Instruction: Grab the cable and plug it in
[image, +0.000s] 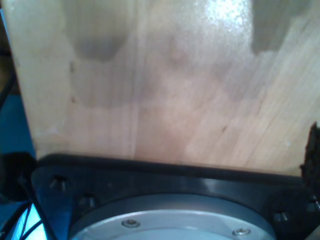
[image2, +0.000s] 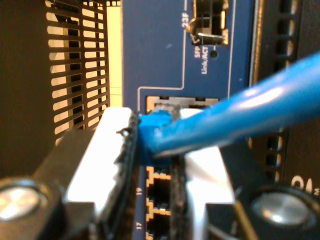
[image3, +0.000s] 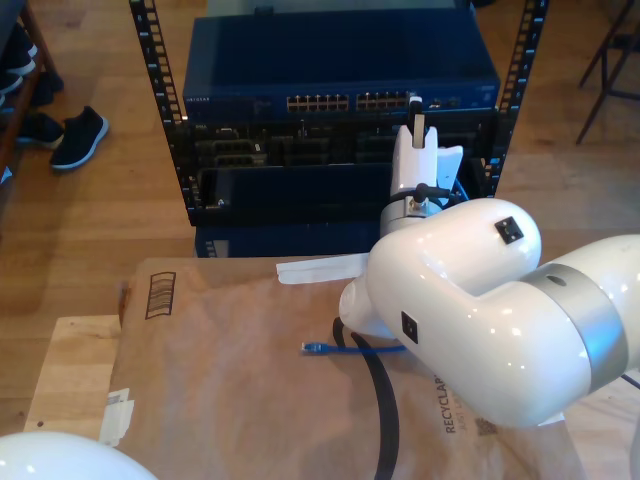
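Second wrist view: my second gripper (image2: 155, 145) pinching the plug end of the cable (image2: 235, 117), plug tip straight ahead at an open port (image2: 172, 102) of the blue switch (image2: 160, 55) — long axis slanting back past the pads. Exterior view: same gripper (image3: 417, 125) just before the switch (image3: 340, 100), other cable end (image3: 318, 347) lying behind on the brown paper (image3: 220, 380). First wrist view: bare wooden board (image: 160, 85) ahead — state of my first gripper cannot be told.

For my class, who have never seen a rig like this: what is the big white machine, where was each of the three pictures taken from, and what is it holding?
The white machine is a robot arm, one of a pair. The exterior view looks from above onto brown paper over a table, facing a rack of network equipment. The other two pictures come from cameras on the arms' pincers. In the second wrist view, my second pincer is shut on the plug end of the blue cable, close to the switch's ports. The cable's other plug lies on the paper. The first wrist view looks down at bare wood and a black mounting plate.
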